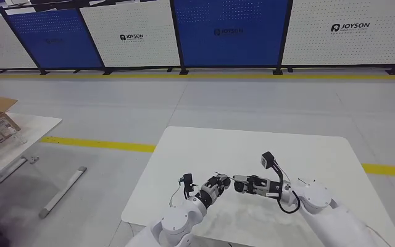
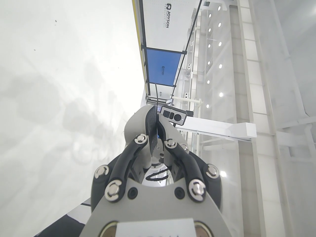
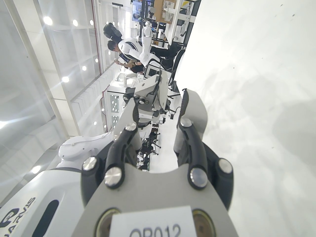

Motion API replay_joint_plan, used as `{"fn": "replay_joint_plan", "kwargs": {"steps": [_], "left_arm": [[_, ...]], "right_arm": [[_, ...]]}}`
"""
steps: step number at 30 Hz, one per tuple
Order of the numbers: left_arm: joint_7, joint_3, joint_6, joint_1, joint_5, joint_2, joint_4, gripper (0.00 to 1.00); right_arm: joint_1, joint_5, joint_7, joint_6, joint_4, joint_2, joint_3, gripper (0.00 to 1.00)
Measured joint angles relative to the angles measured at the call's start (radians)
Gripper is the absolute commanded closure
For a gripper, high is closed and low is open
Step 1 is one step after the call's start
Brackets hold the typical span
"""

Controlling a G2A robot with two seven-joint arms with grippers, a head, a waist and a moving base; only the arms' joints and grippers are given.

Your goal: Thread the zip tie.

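My left gripper point(image 2: 155, 114) is shut on the zip tie point(image 2: 157, 94), a thin black strap that sticks out straight past its fingertips. In the top view the left gripper point(image 1: 220, 183) and the right gripper point(image 1: 238, 183) face each other tip to tip, well above the white table point(image 1: 259, 148) near its front edge. My right gripper point(image 3: 160, 99) is open, and its fingers point(image 3: 185, 104) frame the left arm's gripper a short way beyond. I cannot tell whether the strap's tip lies between the right fingers.
The table's left edge point(image 1: 143, 179) runs close to the left arm. Another table with a cardboard box point(image 1: 7, 117) stands at the far left, and a grey bar point(image 1: 62, 191) lies on the floor. Blue and white partition panels point(image 1: 228, 31) close off the back.
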Motion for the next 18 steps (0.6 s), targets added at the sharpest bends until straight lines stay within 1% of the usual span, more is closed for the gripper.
{"fn": "replay_joint_plan", "kwargs": {"steps": [1,3,6,7,11,17,18], "left_arm": [[0.0,-0.001,0.002,0.001,0.002,0.0,0.0,1.0],[0.0,-0.002,0.005,0.002,0.005,-0.002,-0.001,1.0],[0.001,-0.005,0.007,0.002,0.005,-0.004,0.001,1.0],[0.001,-0.005,0.008,0.002,0.005,-0.005,0.001,1.0],[0.001,-0.007,0.013,0.002,0.007,-0.008,0.003,1.0],[0.001,-0.012,0.013,0.003,0.01,-0.012,0.005,1.0],[0.001,-0.012,0.011,0.003,0.011,-0.013,0.005,0.95]], "right_arm": [[0.0,-0.001,0.001,0.001,0.001,-0.001,0.002,0.75],[0.0,-0.005,0.005,0.004,0.003,-0.004,0.005,0.74],[0.0,-0.011,0.008,0.01,0.005,-0.008,0.009,0.75],[-0.001,-0.013,0.009,0.011,0.005,-0.009,0.01,0.77],[-0.002,-0.02,0.014,0.015,0.008,-0.014,0.017,1.0],[-0.003,-0.032,0.019,0.022,0.011,-0.021,0.026,1.0],[-0.003,-0.034,0.02,0.022,0.012,-0.022,0.027,1.0]]}}
